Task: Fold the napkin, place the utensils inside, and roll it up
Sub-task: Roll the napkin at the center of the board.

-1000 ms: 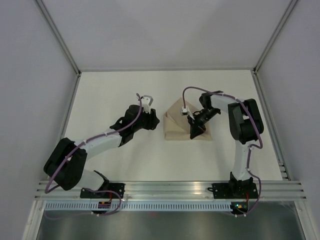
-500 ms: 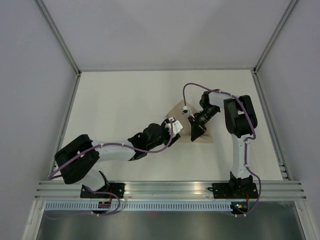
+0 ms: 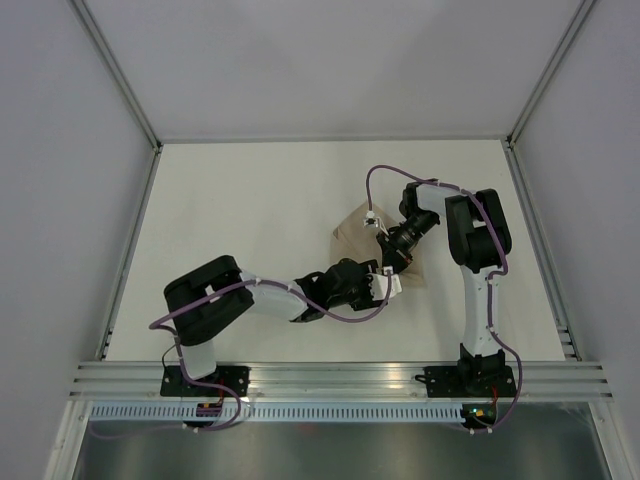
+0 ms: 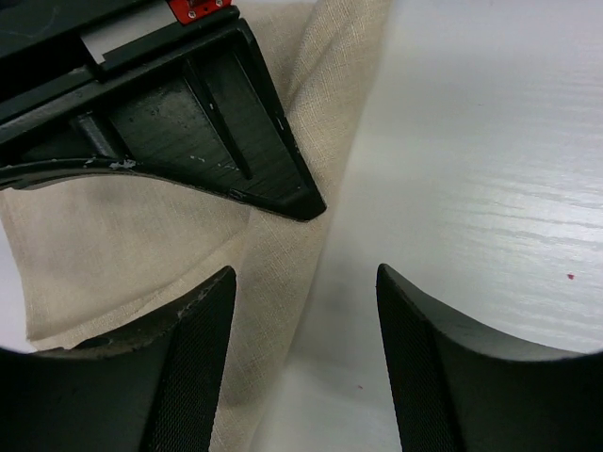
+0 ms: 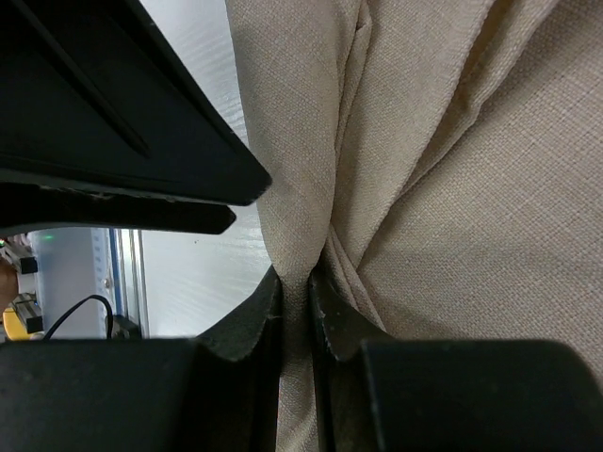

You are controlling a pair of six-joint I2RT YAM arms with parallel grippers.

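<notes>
The tan napkin (image 3: 350, 224) lies folded right of the table's middle, and most of it is covered by the two arms. My right gripper (image 3: 392, 262) is shut on a pinched-up ridge of the napkin (image 5: 471, 188), with cloth squeezed between its jaws (image 5: 297, 287). My left gripper (image 3: 387, 286) reaches across from the left and stands open at the napkin's near edge. In the left wrist view the napkin's edge (image 4: 132, 235) runs beside the left finger, with bare table in the gap of the gripper (image 4: 306, 282). The right gripper's dark body (image 4: 207, 132) hangs just ahead. The utensils are out of view.
The left arm (image 3: 270, 295) stretches low across the front of the white table (image 3: 230, 200). An aluminium rail (image 3: 340, 375) runs along the near edge. Grey walls and frame posts close in the left, right and back sides.
The left arm swung from left of the napkin across to its near right side, jaws opening wider. The right gripper kept its pinch and shifted slightly back.
</notes>
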